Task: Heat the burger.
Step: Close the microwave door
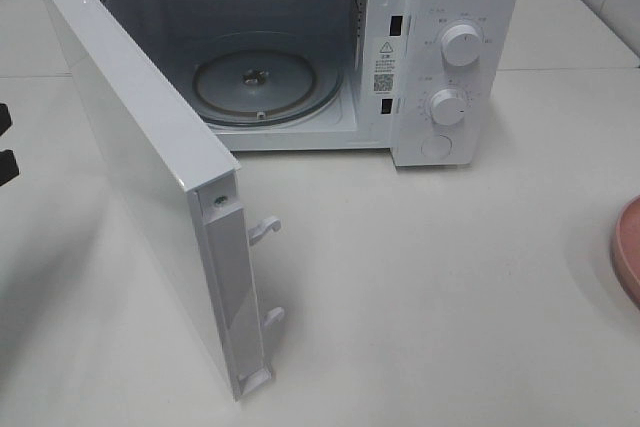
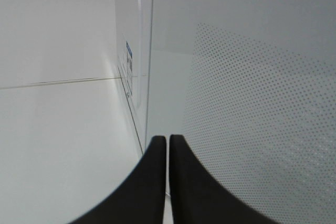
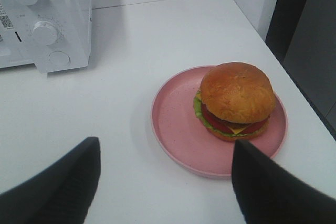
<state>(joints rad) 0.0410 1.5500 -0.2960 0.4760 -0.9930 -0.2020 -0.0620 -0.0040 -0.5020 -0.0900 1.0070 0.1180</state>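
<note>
The burger, with a brown bun and green lettuce, sits on the right part of a pink plate on the white table. My right gripper is open and empty, just short of the plate, with its fingers spread narrower than the plate. The burger is out of the exterior view; only the plate's edge shows at the far right. The white microwave stands open, with its glass turntable bare. My left gripper is shut and empty, close to the outer face of the door.
The microwave door swings far out to the front left, with latch hooks on its free edge. Two knobs are on the control panel. The table's right edge runs close behind the plate.
</note>
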